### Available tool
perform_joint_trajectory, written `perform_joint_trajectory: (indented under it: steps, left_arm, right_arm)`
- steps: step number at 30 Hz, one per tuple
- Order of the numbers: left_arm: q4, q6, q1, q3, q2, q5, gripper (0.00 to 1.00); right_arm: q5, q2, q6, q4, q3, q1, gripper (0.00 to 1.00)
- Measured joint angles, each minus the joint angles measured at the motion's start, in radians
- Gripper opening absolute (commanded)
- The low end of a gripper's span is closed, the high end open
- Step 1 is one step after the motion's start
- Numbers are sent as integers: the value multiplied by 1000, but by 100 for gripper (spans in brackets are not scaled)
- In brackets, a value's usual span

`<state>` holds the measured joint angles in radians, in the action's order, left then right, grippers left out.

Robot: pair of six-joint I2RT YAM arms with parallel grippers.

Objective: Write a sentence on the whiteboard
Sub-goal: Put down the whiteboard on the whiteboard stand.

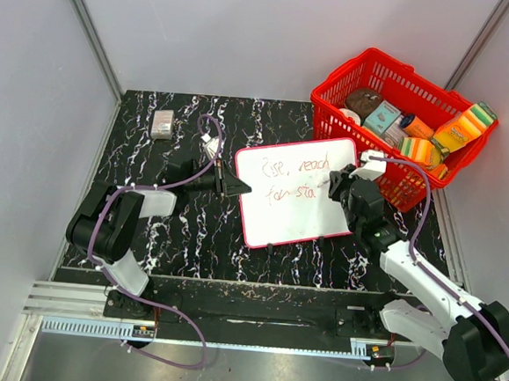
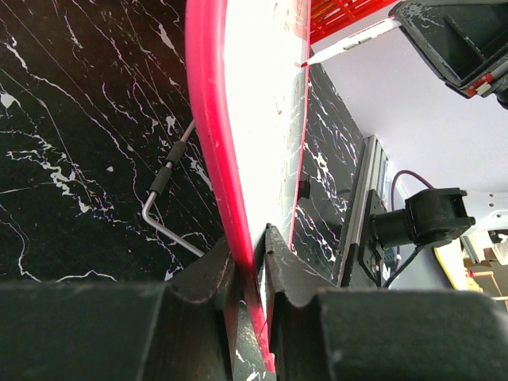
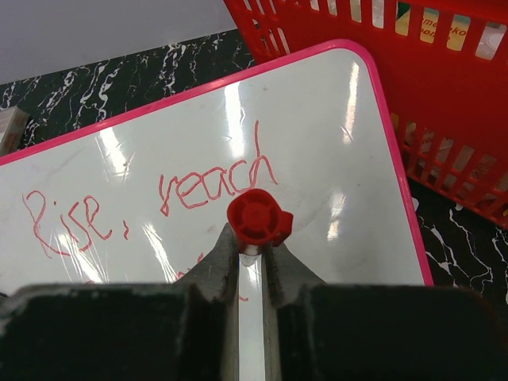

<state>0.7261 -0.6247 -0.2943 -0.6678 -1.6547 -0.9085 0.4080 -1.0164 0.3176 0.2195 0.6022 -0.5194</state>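
Note:
The whiteboard (image 1: 296,194) is tilted up over the black marble table, white with a red rim. Red handwriting (image 1: 293,169) on it reads "Rise, reach" in the top row, with a second row below (image 1: 291,193). My left gripper (image 1: 240,187) is shut on the board's left edge; in the left wrist view its jaws pinch the red rim (image 2: 238,238). My right gripper (image 1: 336,181) is shut on a red-capped marker (image 3: 257,219), held nearly level over the board's right part. The words (image 3: 214,186) show beyond the marker cap in the right wrist view.
A red basket (image 1: 401,123) full of packets and sponges stands at the back right, touching the board's right corner. A small grey block (image 1: 162,123) lies at the back left. A bent metal rod (image 2: 171,210) is behind the board.

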Motion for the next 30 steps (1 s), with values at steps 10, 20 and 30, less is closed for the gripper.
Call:
perform_joint_trajectory:
  steps: [10,20,30]
  left_arm:
    - [0,0,0,0,0,0,0]
    - [0,0,-1,0,0,0,0]
    - [0,1,-1,0,0,0,0]
  right_arm:
    - [0,-14,0,8,0,1,0]
    - [-4,8,1,-5,-7,1,0]
    - [-10,24,19,-24,-31,1,0]
